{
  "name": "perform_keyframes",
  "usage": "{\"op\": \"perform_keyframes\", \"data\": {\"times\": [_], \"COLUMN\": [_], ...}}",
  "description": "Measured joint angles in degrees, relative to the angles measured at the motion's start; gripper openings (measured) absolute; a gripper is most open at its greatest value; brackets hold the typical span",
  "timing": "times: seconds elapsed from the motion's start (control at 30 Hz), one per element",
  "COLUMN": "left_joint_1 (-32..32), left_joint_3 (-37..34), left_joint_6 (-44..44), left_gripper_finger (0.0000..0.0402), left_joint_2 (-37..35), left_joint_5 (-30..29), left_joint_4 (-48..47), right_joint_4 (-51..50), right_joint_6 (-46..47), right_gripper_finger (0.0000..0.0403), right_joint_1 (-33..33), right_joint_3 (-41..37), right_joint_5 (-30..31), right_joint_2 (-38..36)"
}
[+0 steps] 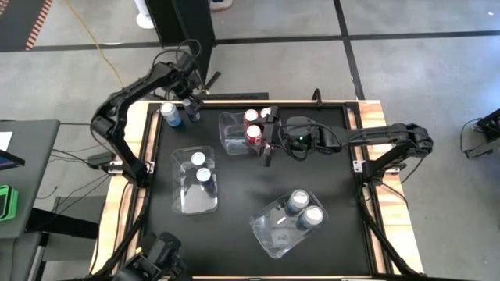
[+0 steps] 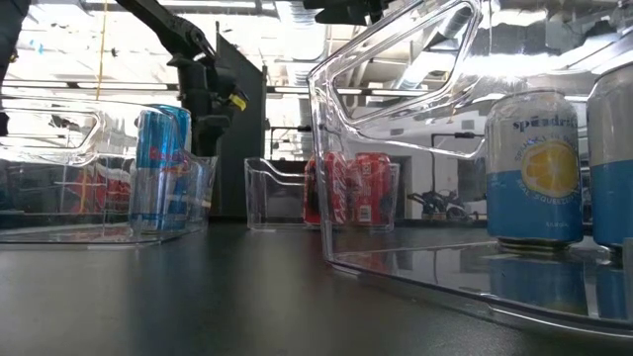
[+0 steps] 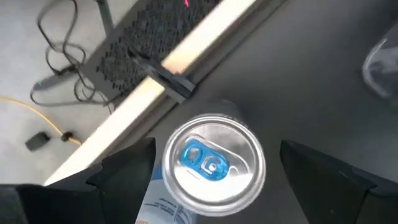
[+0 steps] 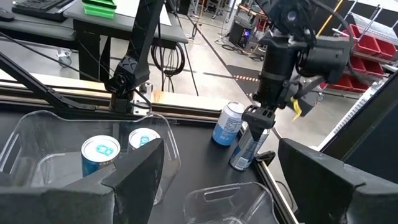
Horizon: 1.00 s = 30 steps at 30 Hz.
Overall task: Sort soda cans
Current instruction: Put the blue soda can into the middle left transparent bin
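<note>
A slim blue soda can with a silver top [image 3: 211, 165] stands upright on the black table near its far left corner. My left gripper [image 3: 216, 146] hangs above it, pointing down, open, one finger on either side of the can's top and apart from it [image 4: 256, 121]. A light blue can [image 4: 225, 124] stands right beside it [image 1: 170, 115]. My right gripper [image 4: 221, 149] is open and holds nothing, level in the air at the right end of the bin holding red cans [image 1: 251, 125].
Three clear plastic bins lie on the table: one with three red cans [image 2: 346, 188] at the far middle, one with two blue cans [image 1: 199, 168] at the left, one with two light blue cans [image 1: 303, 209] at the near right. The table's wooden rim [image 3: 155, 90] runs close behind the left gripper.
</note>
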Motion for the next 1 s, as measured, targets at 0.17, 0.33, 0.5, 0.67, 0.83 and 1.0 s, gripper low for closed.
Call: {"op": "perform_keyframes", "data": {"times": [0.17, 0.33, 0.5, 0.67, 0.83, 1.0], "left_joint_1": [0.2, 0.2, 0.5, 0.5, 0.5, 0.5], "left_joint_3": [-0.1, 0.0, 0.0, 0.0, 0.0, 0.0], "left_joint_6": [0.1, 0.6, 0.8, 1.1, 1.1, 1.2], "left_gripper_finger": [0.0341, 0.0341, 0.0332, 0.0314, 0.0301, 0.0286], "left_joint_2": [2.1, 3.4, 5.5, 6.1, 6.1, 6.1], "left_joint_5": [-0.3, 0.1, 1.1, 2.0, 2.0, 2.1], "left_joint_4": [1.0, 1.0, 0.1, 0.9, 0.0, -1.1], "right_joint_4": [-0.3, -0.3, -0.3, -0.3, -0.3, -0.3], "right_joint_6": [0.2, 0.2, 0.2, 0.2, 0.2, 0.2], "right_gripper_finger": [0.0332, 0.0332, 0.0332, 0.0332, 0.0332, 0.0332], "right_joint_1": [0.2, 0.4, 0.4, 0.4, 0.4, 0.4], "right_joint_3": [0.0, 0.0, 0.0, 0.0, 0.0, 0.0], "right_joint_5": [0.0, 0.0, 0.0, 0.0, 0.0, 0.0], "right_joint_2": [0.0, 0.0, 0.0, 0.0, 0.0, 0.0]}}
